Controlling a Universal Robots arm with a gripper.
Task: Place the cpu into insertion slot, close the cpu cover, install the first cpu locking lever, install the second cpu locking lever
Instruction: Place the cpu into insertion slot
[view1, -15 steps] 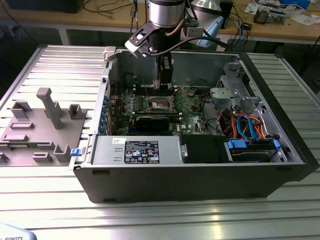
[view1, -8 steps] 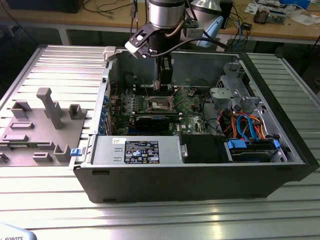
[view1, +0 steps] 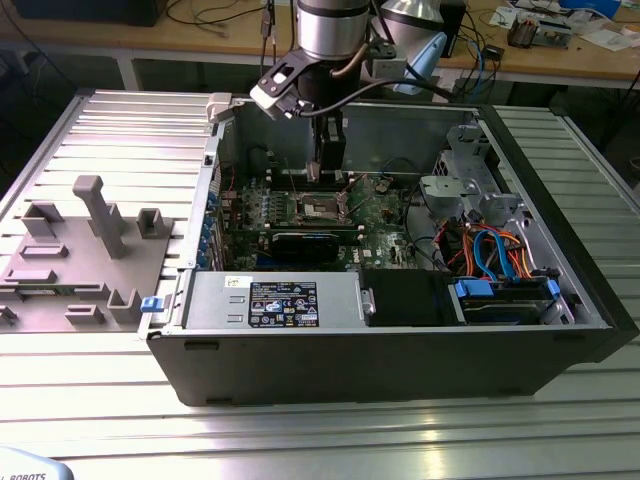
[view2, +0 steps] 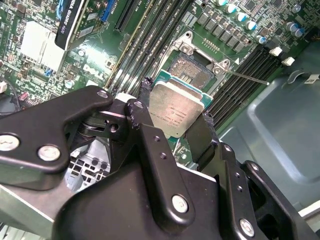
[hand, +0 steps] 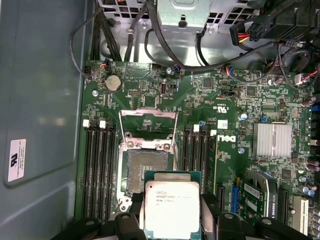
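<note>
Gripping the cpu (view2: 177, 107) by opposite edges in the end effector (view2: 174, 110), flat and metal-side up, hovering apart from the bare socket (view1: 322, 208), at twelve o'clock of it in the exterior view, cover (hand: 148, 112) tipped open, seemingly for a square drop-in.

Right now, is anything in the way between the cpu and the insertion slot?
Nothing visible does. The fingers grip the cpu close by the insertion slot, whose contacts lie bare, and the cpu cover is swung open beyond it.
</note>
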